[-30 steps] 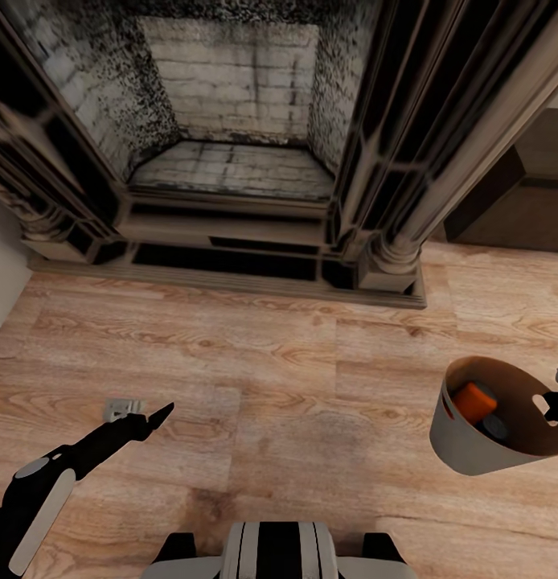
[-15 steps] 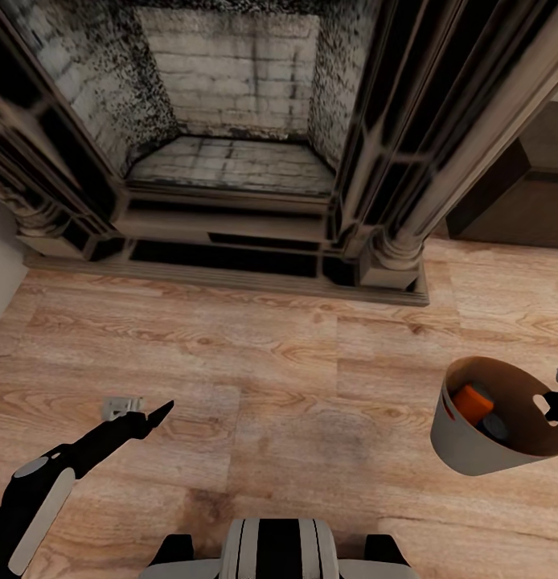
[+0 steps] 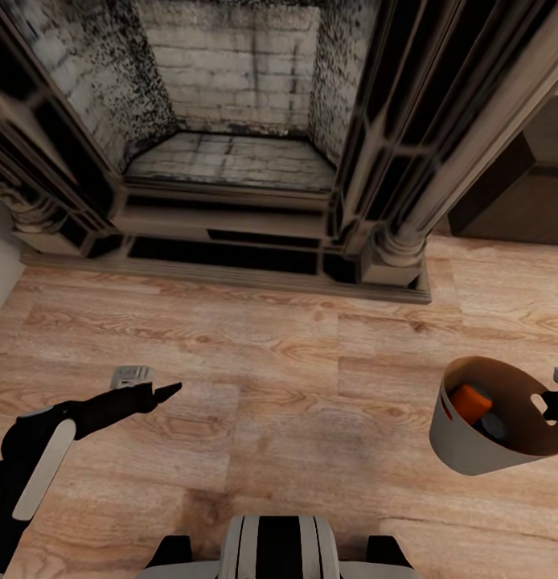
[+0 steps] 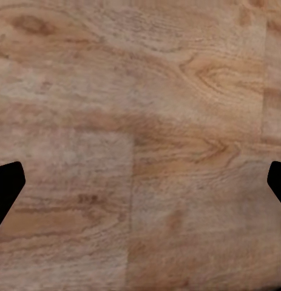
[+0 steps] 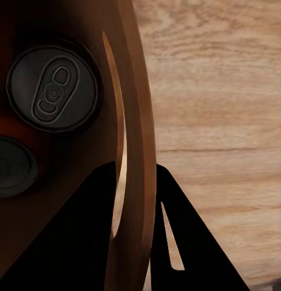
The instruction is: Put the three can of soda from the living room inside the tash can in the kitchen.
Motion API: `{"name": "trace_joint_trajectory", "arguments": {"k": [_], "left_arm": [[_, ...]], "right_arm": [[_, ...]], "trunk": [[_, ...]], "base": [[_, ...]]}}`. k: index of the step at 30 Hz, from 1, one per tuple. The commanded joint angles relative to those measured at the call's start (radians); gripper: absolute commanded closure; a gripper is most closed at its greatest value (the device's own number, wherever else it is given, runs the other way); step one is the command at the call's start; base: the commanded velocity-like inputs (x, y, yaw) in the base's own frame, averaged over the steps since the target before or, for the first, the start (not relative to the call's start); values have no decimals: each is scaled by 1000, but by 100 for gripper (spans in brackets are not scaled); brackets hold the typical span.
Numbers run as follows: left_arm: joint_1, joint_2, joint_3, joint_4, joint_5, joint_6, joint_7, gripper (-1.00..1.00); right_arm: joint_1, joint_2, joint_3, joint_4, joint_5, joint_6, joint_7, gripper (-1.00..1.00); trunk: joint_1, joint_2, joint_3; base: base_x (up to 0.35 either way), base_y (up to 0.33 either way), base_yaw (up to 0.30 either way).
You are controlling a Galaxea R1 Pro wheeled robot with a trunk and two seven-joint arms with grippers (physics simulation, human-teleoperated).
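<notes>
- The bin [image 3: 472, 438] is held off the floor [image 3: 295, 378] at the robot's right, its rim pinched between the right gripper's [image 3: 556, 402] fingers [image 5: 182, 236].
- An orange can [image 3: 470, 401] and a darker can [image 3: 494, 426] are seen inside it.
- The left gripper [image 3: 154, 394] is spread open and empty.
- The fireplace [image 3: 231, 161] blocks the way ahead; open floor lies to the sides.

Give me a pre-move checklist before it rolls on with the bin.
1. Right gripper on the trash can: ok, one finger inside the wall, one outside, at the rim by the slot handle.
2. Bin upright enough to keep its load: ok, carried above the floor, tilted a little, opening up.
3. Cans aboard: cannot tell for all three. The head view shows an orange can and a dark one; the right wrist view shows two can tops.
4. Left gripper: ok, open and empty over the wood floor.
5. Path ahead: not ok, the fireplace stands straight in front.
</notes>
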Motion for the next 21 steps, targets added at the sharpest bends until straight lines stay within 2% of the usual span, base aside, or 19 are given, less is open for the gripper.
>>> {"name": "trace_joint_trajectory", "arguments": {"k": [1,7,11,21], "left_arm": [[-1,0,0,-2,0,12,0,-100],[-3,0,-2,-20,1,116,0,-100],[-2,0,-1,-32,2,166,-1,-100],[1,-1,2,-47,3,185,-1,-100]], "right_arm": [[0,-1,1,0,-6,5,2,100],[0,-5,-1,-1,-7,5,4,100],[0,-6,-1,2,-7,5,5,100],[0,-13,-1,-3,-6,5,6,100]], "trunk": [[4,-7,-3],[27,-49,-22],[27,-49,-22],[61,-112,-50]], "base": [[0,0,0],[0,0,0],[0,0,0],[0,0,0]]}}
